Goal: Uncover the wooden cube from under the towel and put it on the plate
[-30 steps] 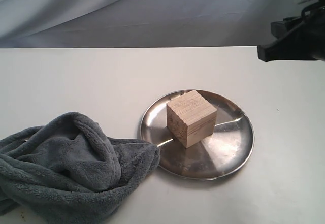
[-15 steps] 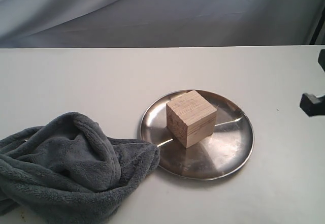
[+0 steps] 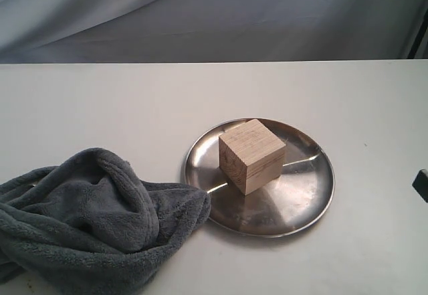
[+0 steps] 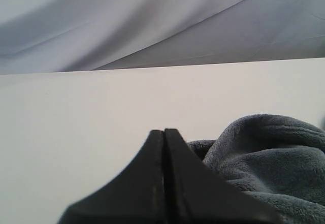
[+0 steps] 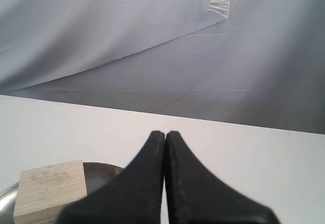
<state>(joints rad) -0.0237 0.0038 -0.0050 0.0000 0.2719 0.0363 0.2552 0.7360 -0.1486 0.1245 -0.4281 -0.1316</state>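
The wooden cube (image 3: 251, 155) stands uncovered on the steel plate (image 3: 304, 194), near its middle; it shows again in the right wrist view (image 5: 51, 189) with the plate's rim (image 5: 104, 172) behind it. The dark grey towel (image 3: 93, 218) lies crumpled at the front left, one fold touching the plate's edge; the left wrist view shows the towel (image 4: 269, 155) too. My left gripper (image 4: 164, 132) is shut and empty, beside the towel. My right gripper (image 5: 165, 134) is shut and empty, off to the side of the cube; only a dark sliver of it (image 3: 421, 185) shows at the exterior view's right edge.
The white table (image 3: 100, 104) runs back to a grey cloth backdrop (image 3: 200, 14). Nothing else stands on the table.
The right arm has drawn back, moving down along the right edge until almost out of the exterior view. The cube, plate and towel have not moved.
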